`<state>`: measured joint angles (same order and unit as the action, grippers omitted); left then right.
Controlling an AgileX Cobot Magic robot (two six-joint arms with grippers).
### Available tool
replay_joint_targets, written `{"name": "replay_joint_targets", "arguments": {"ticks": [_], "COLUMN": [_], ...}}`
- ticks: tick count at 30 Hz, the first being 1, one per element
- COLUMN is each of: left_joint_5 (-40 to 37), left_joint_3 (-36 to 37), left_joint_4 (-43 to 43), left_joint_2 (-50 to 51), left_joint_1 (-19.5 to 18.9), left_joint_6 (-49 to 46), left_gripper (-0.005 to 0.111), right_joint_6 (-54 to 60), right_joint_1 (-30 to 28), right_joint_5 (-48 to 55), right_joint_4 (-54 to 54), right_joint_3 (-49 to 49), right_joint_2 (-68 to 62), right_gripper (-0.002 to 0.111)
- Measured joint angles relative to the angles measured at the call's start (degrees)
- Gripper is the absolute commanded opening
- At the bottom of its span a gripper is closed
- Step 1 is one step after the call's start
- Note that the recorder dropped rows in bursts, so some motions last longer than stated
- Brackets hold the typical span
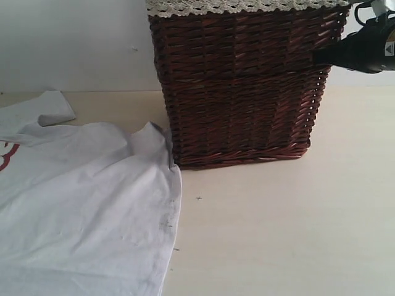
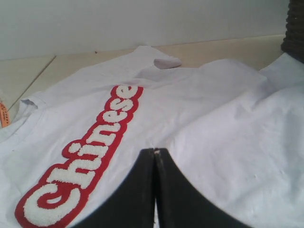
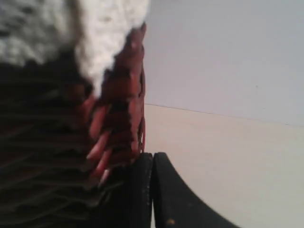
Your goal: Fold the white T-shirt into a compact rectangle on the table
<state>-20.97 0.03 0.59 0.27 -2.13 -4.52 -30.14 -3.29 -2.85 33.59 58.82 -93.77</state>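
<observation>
The white T-shirt (image 1: 80, 203) lies spread and wrinkled on the left part of the table (image 1: 284, 228), its edge touching the basket's near corner. In the left wrist view the T-shirt (image 2: 213, 118) shows fuzzy white letters outlined in red (image 2: 90, 161) and a small orange neck tag (image 2: 4, 115). My left gripper (image 2: 156, 151) is shut well above the T-shirt, out of the exterior view. My right gripper (image 1: 318, 57) is shut, held high against the basket's upper right side, empty in the right wrist view (image 3: 153, 156).
A tall brown wicker basket (image 1: 241, 86) with a lace-trimmed cloth lining (image 1: 247, 6) stands at the back middle of the table. Its weave (image 3: 57, 156) sits right next to my right fingers. A pale wall rises behind. Bare tabletop stretches to the right and front of the basket.
</observation>
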Motion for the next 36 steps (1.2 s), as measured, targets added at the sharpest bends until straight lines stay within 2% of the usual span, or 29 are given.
{"name": "replay_joint_targets", "arguments": {"ticks": [7,13,18,24,29,36], "left_joint_5": [0.00,0.00,0.00,0.00,0.00,0.00], "left_joint_3": [0.00,0.00,0.00,0.00,0.00,0.00], "left_joint_4": [0.00,0.00,0.00,0.00,0.00,0.00], "left_joint_2": [0.00,0.00,0.00,0.00,0.00,0.00], "left_joint_1": [0.00,0.00,0.00,0.00,0.00,0.00], "left_joint_6": [0.00,0.00,0.00,0.00,0.00,0.00], "left_gripper": [0.000,0.000,0.000,0.000,0.000,0.000], "right_joint_6": [0.00,0.00,-0.13,0.49,1.34,6.14], "right_joint_1": [1.15,2.55,9.55,16.79,21.30,29.01], "right_joint_5": [1.97,1.97,1.32,1.97,7.08,16.77], "right_joint_4": [0.83,-0.01,-0.25,-0.25,-0.55,-7.71], "right_joint_3": [-0.89,-0.89,-0.89,-0.89,-0.89,-0.89], "right_joint_2": [3.22,12.71,18.84,19.94,19.94,20.32], "right_gripper": [0.000,0.000,0.000,0.000,0.000,0.000]}}
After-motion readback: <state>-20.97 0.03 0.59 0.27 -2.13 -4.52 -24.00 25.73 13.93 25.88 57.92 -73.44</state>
